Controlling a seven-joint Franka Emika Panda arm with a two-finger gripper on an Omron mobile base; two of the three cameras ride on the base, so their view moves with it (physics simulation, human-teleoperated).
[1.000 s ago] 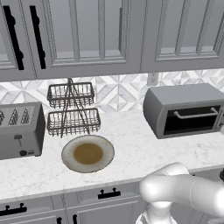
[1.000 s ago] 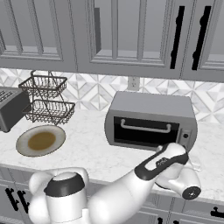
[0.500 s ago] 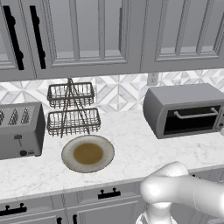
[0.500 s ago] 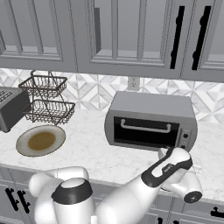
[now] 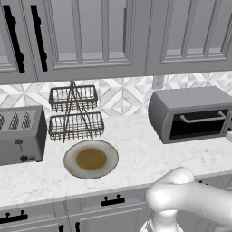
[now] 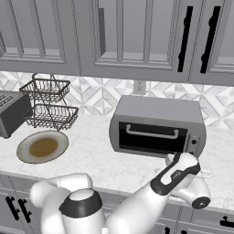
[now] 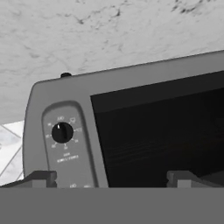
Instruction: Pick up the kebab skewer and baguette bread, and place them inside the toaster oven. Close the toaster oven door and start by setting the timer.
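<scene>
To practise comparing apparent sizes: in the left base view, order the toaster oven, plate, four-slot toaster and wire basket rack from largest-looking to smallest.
1. toaster oven
2. wire basket rack
3. four-slot toaster, even though cropped
4. plate

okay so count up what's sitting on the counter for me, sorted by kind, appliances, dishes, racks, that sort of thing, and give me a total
Appliances: 2, the toaster oven and the toaster.
Dishes: 1, the plate.
Racks: 1, the two-tier wire basket stand.
Total: 4.

Glossy white rounded arm, dark joints
</scene>
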